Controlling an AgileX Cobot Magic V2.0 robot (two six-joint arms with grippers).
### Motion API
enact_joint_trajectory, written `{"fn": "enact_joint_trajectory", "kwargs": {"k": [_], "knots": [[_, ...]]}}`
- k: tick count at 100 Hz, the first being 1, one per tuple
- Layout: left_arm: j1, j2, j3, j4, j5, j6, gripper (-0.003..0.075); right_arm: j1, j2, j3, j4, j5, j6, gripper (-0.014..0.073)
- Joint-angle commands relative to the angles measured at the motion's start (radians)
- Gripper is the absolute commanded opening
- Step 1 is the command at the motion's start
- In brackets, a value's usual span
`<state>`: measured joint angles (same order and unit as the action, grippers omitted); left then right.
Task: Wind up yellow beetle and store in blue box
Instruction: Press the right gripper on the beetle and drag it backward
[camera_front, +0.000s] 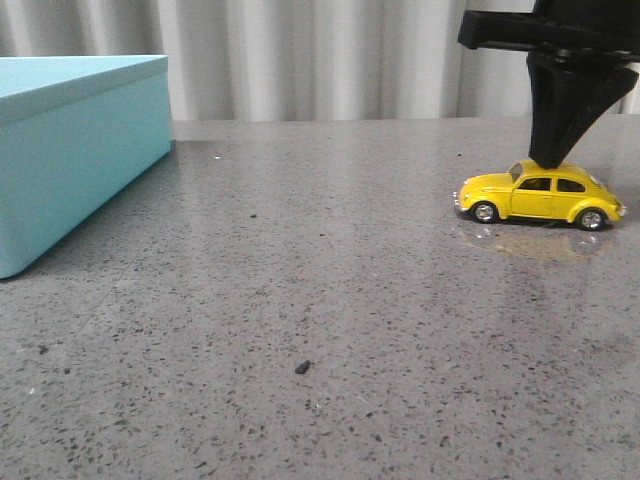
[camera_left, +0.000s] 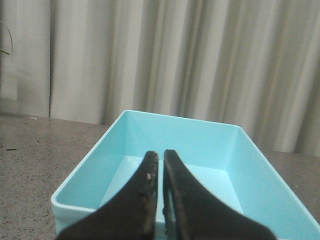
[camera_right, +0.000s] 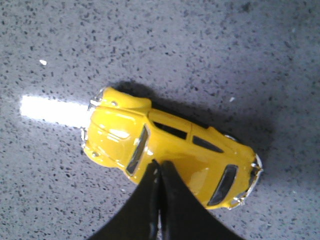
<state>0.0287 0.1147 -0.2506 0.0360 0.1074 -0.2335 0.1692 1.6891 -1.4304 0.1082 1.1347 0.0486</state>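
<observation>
The yellow beetle (camera_front: 540, 195) stands on its wheels at the right of the grey table, nose to the left. My right gripper (camera_front: 548, 160) comes down from above with its fingers pressed together, the tips on the car's roof. In the right wrist view the shut right gripper (camera_right: 160, 164) touches the roof of the beetle (camera_right: 170, 145) between the windscreen and the rear window, with nothing between its fingers. The blue box (camera_front: 70, 150) sits at the far left. In the left wrist view my left gripper (camera_left: 161, 155) is shut and empty, hovering over the open, empty blue box (camera_left: 175, 117).
The speckled grey table (camera_front: 320, 330) stretches between box and car, with a small dark crumb (camera_front: 302, 367) near the front. A pale curtain (camera_front: 300, 60) hangs behind the table's far edge.
</observation>
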Motion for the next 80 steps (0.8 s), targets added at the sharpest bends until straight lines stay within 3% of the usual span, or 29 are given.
{"fn": "enact_joint_trajectory", "kwargs": {"k": [1,80], "knots": [[0.002,0.021,-0.036,-0.007,-0.073,-0.011,-0.0021,-0.012,-0.028,-0.021,-0.051,0.011,-0.004,-0.0062],[0.002,0.021,-0.036,-0.007,-0.073,-0.011,-0.0021,-0.012,-0.028,-0.021,-0.182,0.094,0.041,-0.0062]]}}
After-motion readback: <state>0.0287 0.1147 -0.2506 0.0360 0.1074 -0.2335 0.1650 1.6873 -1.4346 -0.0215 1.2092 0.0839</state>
